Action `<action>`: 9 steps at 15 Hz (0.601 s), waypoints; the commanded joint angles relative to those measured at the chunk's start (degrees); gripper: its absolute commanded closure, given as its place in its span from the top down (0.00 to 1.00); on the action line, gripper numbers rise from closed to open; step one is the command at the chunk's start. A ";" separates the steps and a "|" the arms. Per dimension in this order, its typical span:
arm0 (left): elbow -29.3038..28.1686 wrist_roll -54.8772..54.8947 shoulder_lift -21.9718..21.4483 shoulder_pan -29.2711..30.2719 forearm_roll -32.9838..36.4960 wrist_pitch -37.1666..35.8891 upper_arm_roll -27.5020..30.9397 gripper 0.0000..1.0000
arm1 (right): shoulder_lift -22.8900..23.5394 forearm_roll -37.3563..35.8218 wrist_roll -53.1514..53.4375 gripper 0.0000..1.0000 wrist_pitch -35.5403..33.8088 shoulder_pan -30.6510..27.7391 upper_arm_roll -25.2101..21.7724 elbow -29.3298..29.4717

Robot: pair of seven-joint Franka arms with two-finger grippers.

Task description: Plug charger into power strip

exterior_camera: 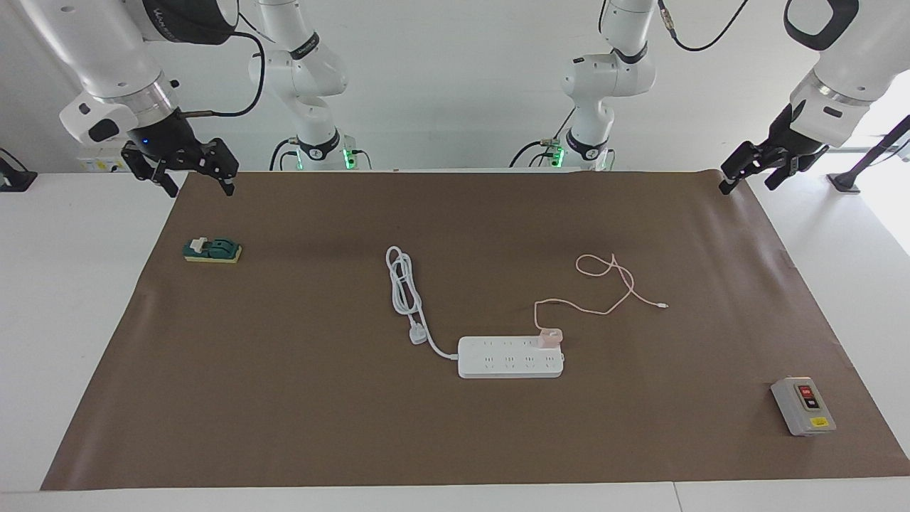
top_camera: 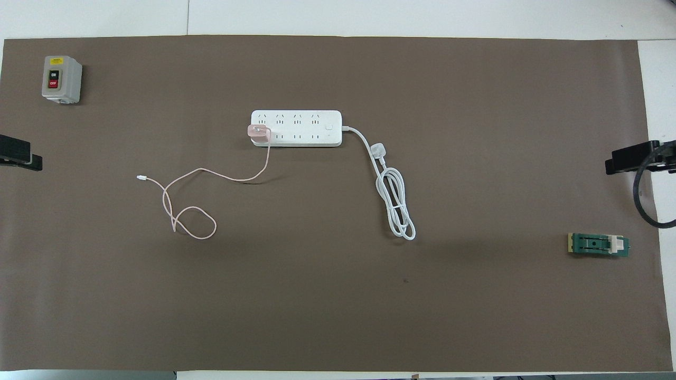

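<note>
The white power strip (exterior_camera: pixel 498 358) (top_camera: pixel 301 128) lies flat near the middle of the brown mat. The pale pink charger (exterior_camera: pixel 549 338) (top_camera: pixel 259 133) sits upright in a socket at the strip's end toward the left arm, in the row nearer to the robots. Its thin pink cable (exterior_camera: pixel 611 281) (top_camera: pixel 195 221) loops over the mat nearer to the robots and ends in a white connector (exterior_camera: pixel 662 306) (top_camera: pixel 140 178). My left gripper (exterior_camera: pixel 750 176) (top_camera: pixel 21 154) hangs open and empty over its end of the mat. My right gripper (exterior_camera: pixel 199 181) (top_camera: pixel 634 158) hangs open and empty over the mat's edge at its end.
The strip's thick white cord (exterior_camera: pixel 403 284) (top_camera: pixel 396 208) lies coiled, with its three-pin plug (exterior_camera: pixel 418 336) (top_camera: pixel 378 150) loose on the mat. A grey switch box (exterior_camera: pixel 803 405) (top_camera: pixel 62 79) stands toward the left arm's end. A green block (exterior_camera: pixel 212 250) (top_camera: pixel 598 245) lies toward the right arm's end.
</note>
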 commanded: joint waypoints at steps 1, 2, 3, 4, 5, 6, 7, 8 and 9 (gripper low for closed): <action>-2.89 1.75 -2.47 0.73 0.67 0.65 -0.57 1.00 | -0.95 0.29 -0.68 1.00 -0.18 -0.67 0.49 -0.72; -2.89 2.02 -2.47 0.55 0.67 1.00 -0.65 1.00 | -0.95 0.29 -0.76 1.00 -0.18 -0.67 0.49 -0.72; -2.72 2.11 -2.47 0.03 0.76 1.09 -0.57 1.00 | -0.95 0.29 -0.68 1.00 -0.18 -0.67 0.49 -0.72; -2.63 1.93 -2.56 -1.11 0.76 1.09 -0.57 1.00 | -0.95 0.29 -0.68 1.00 -0.18 -0.67 0.49 -0.72; -2.89 1.93 -2.82 -1.64 0.76 1.00 -0.57 1.00 | -0.95 0.29 -0.68 1.00 -0.10 -0.67 0.57 -0.72; -3.33 1.67 -3.17 -2.17 0.67 1.35 -0.57 1.00 | -0.95 0.29 -0.76 1.00 -0.10 -0.58 0.58 -0.72; -3.59 1.58 -3.26 -2.96 0.67 1.96 -0.57 1.00 | -0.95 0.29 -0.76 1.00 -0.10 -0.58 0.58 -0.72; -4.12 1.49 -3.87 -3.66 0.67 1.97 -0.57 1.00 | -0.95 0.29 -0.76 1.00 -0.01 -0.58 0.58 -0.72; -4.47 1.23 -4.14 -3.93 0.67 1.97 -0.57 1.00 | -0.95 0.29 -0.76 1.00 -0.01 -0.41 0.58 -0.72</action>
